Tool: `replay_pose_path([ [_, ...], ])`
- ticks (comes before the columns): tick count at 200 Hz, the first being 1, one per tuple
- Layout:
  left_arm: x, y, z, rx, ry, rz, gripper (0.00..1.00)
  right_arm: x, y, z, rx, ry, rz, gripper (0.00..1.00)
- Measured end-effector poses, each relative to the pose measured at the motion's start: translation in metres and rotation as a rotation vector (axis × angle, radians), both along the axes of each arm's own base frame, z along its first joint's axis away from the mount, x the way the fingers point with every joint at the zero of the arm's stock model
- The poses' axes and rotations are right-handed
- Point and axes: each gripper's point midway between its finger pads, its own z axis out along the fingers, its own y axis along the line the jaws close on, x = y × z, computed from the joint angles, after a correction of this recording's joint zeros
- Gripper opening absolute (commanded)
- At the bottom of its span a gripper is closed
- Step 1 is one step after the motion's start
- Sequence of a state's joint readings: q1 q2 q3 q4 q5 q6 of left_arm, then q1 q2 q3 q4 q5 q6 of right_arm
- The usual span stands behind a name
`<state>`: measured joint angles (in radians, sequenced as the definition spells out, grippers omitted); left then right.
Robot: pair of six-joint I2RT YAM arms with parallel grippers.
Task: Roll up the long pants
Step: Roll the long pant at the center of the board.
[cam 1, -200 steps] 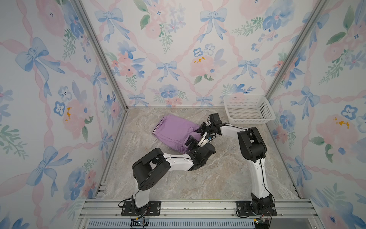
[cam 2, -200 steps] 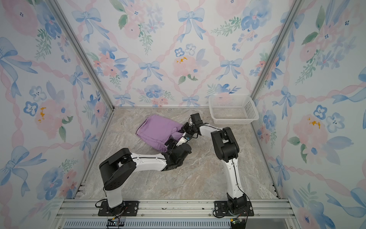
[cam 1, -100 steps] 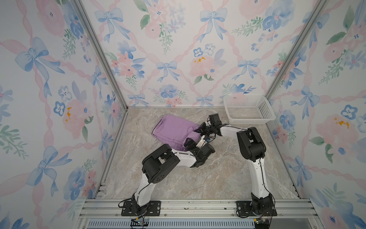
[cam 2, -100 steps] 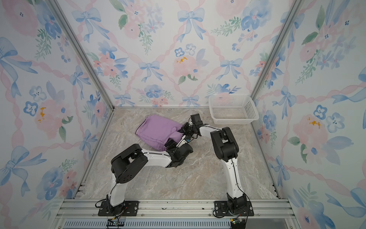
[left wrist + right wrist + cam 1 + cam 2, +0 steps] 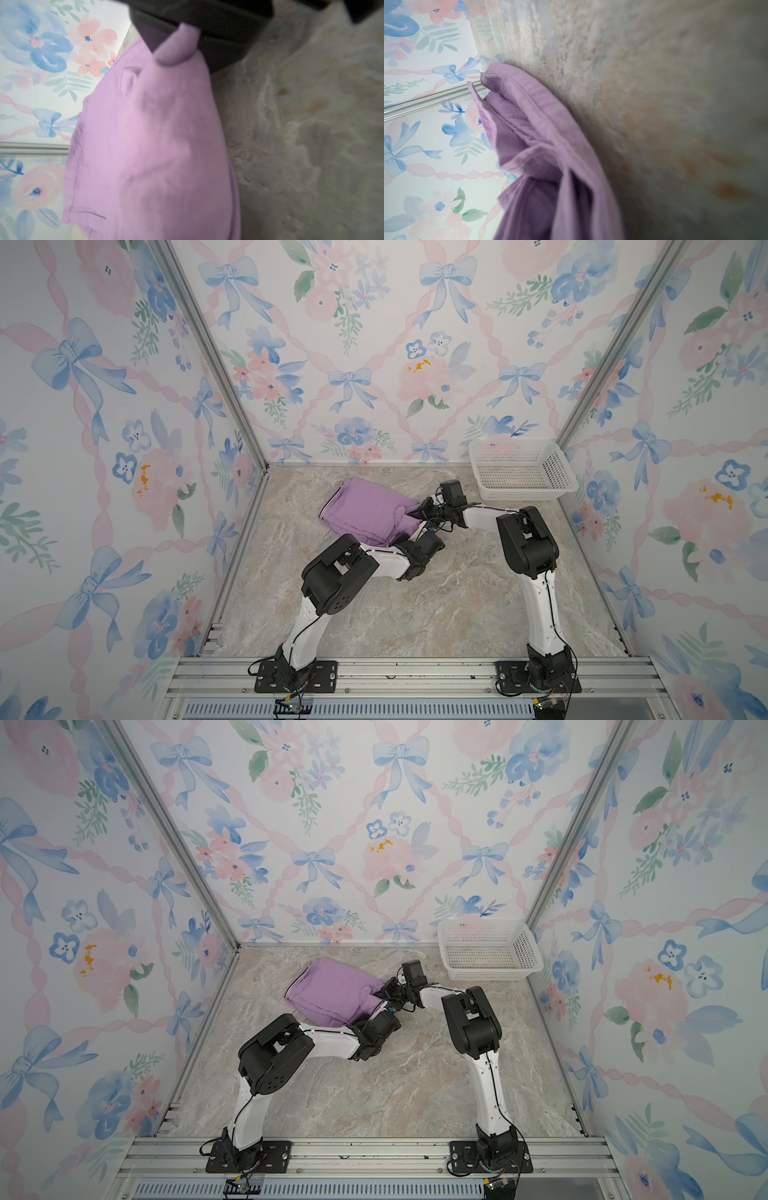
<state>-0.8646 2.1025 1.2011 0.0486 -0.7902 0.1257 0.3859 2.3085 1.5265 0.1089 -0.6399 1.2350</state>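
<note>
Marbled table, flowered walls on three sides. The pants lie toward the back, about mid-width, as a flat lilac wad of folded layers, not yet a roll. The right gripper is at the wad's right edge, closed on cloth; in the right wrist view the cloth lifts off the table toward the camera. The left gripper is at the near right corner, and its wrist view shows a nub of lilac squeezed between the dark fingers, so I judge it still closing on the pants.

Risks: both holds are small and close together on one side. A pull may take only the top layer and peel the folds open. Nothing pins the far side, so the wad may slide rather than turn. The grippers could also knock each other. The basket stands well apart, back right.
</note>
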Motion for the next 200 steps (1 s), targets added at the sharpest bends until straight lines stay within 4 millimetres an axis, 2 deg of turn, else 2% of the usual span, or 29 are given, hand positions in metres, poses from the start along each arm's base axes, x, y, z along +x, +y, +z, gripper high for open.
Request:
replay_pose_path([
  [19,0.001,-0.002,-0.001,-0.039,0.023,-0.005,0.0,0.002,-0.003,0.0,0.005,-0.009,-0.008,0.0],
  [29,0.003,-0.003,-0.001,-0.082,0.042,-0.008,0.0,0.003,-0.004,-0.001,0.009,-0.016,-0.011,0.05],
  [37,0.003,-0.005,0.0,-0.127,0.065,-0.014,0.0,0.005,-0.006,0.0,0.016,-0.024,-0.019,0.13],
  [41,0.004,-0.006,0.0,-0.152,0.08,-0.018,0.0,0.005,-0.007,0.0,0.017,-0.028,-0.021,0.2],
  [47,0.004,-0.009,0.0,-0.203,0.11,-0.027,0.0,0.006,-0.011,0.0,0.022,-0.033,-0.029,0.38],
  [54,0.004,-0.012,0.002,-0.267,0.147,-0.039,0.0,0.006,-0.014,0.001,0.029,-0.039,-0.036,0.63],
  [58,0.004,-0.015,0.003,-0.313,0.172,-0.047,0.0,0.007,-0.015,0.003,0.038,-0.045,-0.036,0.82],
  [59,0.004,-0.015,0.003,-0.319,0.176,-0.048,0.0,0.007,-0.016,0.005,0.042,-0.05,-0.035,0.92],
  [61,0.004,-0.016,0.004,-0.337,0.186,-0.052,0.0,0.008,-0.016,0.007,0.048,-0.056,-0.035,0.99],
  [103,0.004,-0.045,0.026,-0.829,0.437,-0.146,0.0,0.014,-0.037,0.046,0.058,-0.149,-0.041,0.98],
  [128,0.008,-0.051,0.038,-1.048,0.547,-0.193,0.0,0.009,-0.053,0.066,0.014,-0.2,-0.028,0.98],
  [152,0.004,-0.046,0.029,-1.202,0.627,-0.2,0.0,0.003,-0.062,0.084,-0.031,-0.258,0.003,0.98],
  [174,-0.01,-0.037,0.011,-1.288,0.702,-0.175,0.0,-0.002,-0.066,0.087,-0.063,-0.283,0.031,0.98],
  [200,-0.014,-0.035,0.014,-1.364,0.722,-0.183,0.0,-0.01,-0.066,0.078,-0.092,-0.267,0.063,0.98],
])
